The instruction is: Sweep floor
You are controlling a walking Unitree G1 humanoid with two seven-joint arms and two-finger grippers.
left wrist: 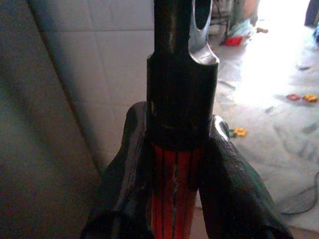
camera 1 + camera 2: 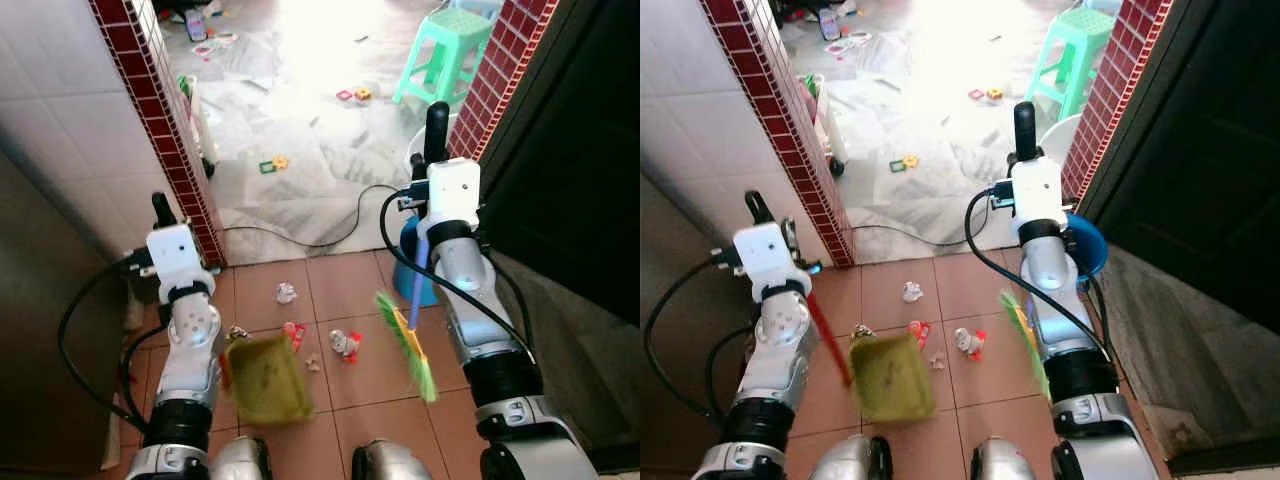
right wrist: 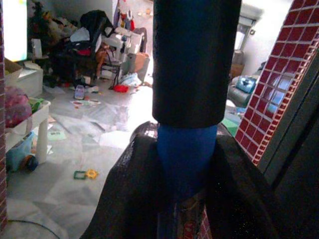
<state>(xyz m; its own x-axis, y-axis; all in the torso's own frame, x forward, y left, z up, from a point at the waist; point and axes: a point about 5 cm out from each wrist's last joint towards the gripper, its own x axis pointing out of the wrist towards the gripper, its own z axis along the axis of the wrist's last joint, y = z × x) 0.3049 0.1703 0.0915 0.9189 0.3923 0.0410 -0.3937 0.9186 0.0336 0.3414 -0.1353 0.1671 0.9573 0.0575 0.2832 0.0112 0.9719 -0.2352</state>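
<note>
An olive-green dustpan (image 2: 268, 378) rests on the terracotta tiles on a red handle (image 1: 174, 189) with a black cap. My left gripper (image 1: 174, 169) is shut on that handle, close to the red brick pillar (image 2: 170, 130). My right gripper (image 3: 185, 169) is shut on the blue shaft of a broom (image 2: 408, 345), just under its black grip; the green bristles hang tilted right of the dustpan. Litter lies between them: a crumpled white paper (image 2: 286, 293), a red scrap (image 2: 294, 333) and a small white-and-red piece (image 2: 345, 343).
A blue bucket (image 2: 415, 270) stands by the right brick pillar (image 2: 500, 70). A black cable (image 2: 300, 235) curls across the doorway threshold. Beyond are a green stool (image 2: 445, 50) and small toys (image 2: 272, 163) on pale sheeting. A dark door (image 2: 570, 150) stands at right.
</note>
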